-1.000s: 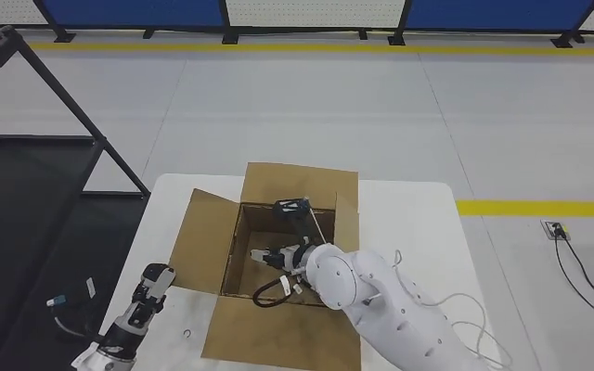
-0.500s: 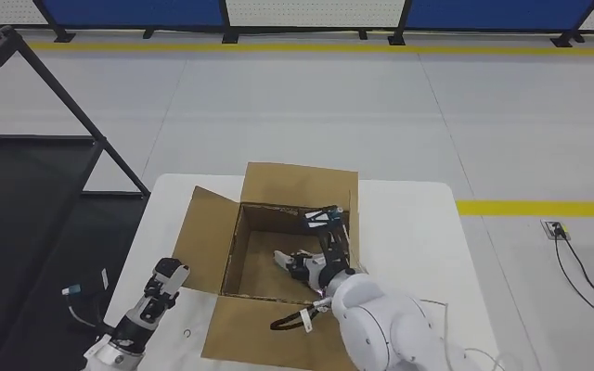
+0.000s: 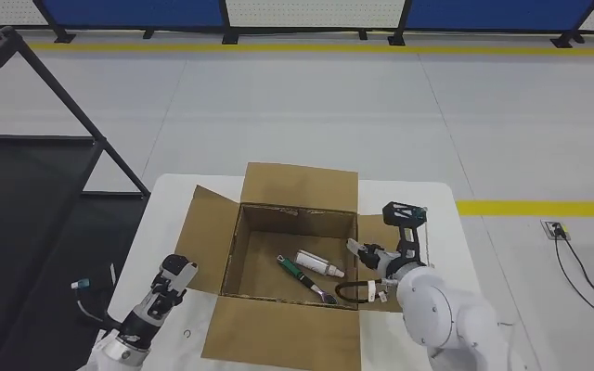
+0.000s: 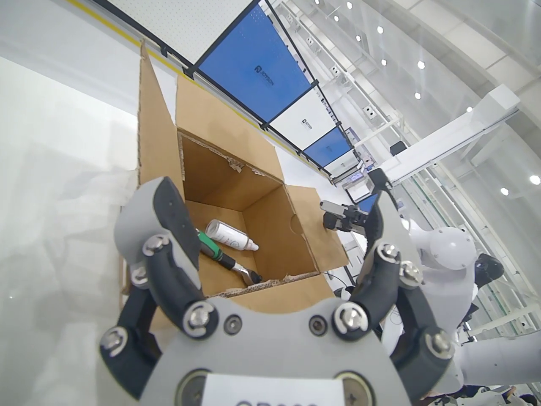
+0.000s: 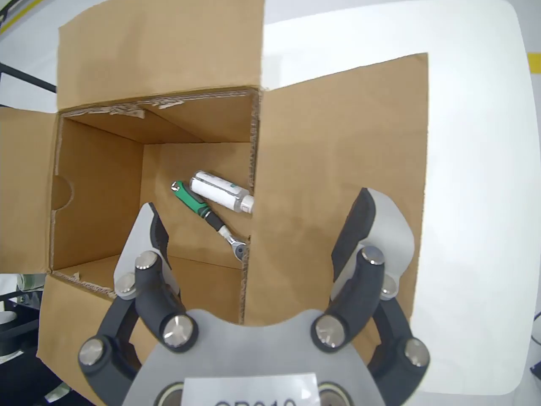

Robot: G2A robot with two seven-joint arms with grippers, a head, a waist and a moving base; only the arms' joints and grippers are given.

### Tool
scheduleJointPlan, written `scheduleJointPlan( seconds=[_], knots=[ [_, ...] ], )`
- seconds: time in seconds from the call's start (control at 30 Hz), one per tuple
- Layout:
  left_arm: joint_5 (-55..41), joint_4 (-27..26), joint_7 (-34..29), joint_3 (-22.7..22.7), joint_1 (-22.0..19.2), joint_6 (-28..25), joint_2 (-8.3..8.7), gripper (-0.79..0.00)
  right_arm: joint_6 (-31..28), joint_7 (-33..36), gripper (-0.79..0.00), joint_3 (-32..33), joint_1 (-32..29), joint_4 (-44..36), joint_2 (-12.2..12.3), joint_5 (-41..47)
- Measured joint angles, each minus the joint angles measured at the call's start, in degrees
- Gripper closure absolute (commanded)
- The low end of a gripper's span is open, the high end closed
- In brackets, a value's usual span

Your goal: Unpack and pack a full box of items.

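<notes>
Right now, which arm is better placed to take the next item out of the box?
Right. The right fingers, open, hover over the right flap of the box, close to the bottle and ratchet; the left fingers are out past the left flap.

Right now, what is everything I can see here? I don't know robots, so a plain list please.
table: one, white, under everything.
cardboard box: one, brown, on the table, all four flaps open.
bottle: one, white, lying on the box floor.
ratchet wrench: one, green handle and metal head, lying beside the bottle in the box.
panels: several, blue and white, across the far floor.
left gripper: one, grey and black, open, over the table left of the box.
right gripper: one, grey and black, open, above the box's right flap.
</notes>
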Motion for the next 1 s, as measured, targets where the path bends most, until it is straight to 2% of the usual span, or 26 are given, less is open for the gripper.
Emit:
scheduleJointPlan(
  seconds=[0.3,0.6,0.83,1.0],
  knots=[
    [-0.03,0.18,0.16,-0.64,-0.09,0.52,0.11,-0.785,-6.17,-0.63,-0.785,4.61,2.94,12.5,-0.22,11.95],
    [0.2,0.34,0.2,-0.4,-0.63,1.02,0.19,-0.785,-11.3,-3.79,-0.785,8.3,1.57,12.29,-0.03,20.9],
    [-0.01,0.77,0.28,-0.18,-1.08,0.96,0.24,-0.785,-12.29,-1.55,-0.785,6.72,3.96,14.92,0.06,22.09],
    [-0.31,1.16,0.55,-0.45,-1.01,0.78,0.28,-0.785,-16.92,-2.43,-0.785,6.54,5.11,16.0,0.03,26.82]
  ],
)
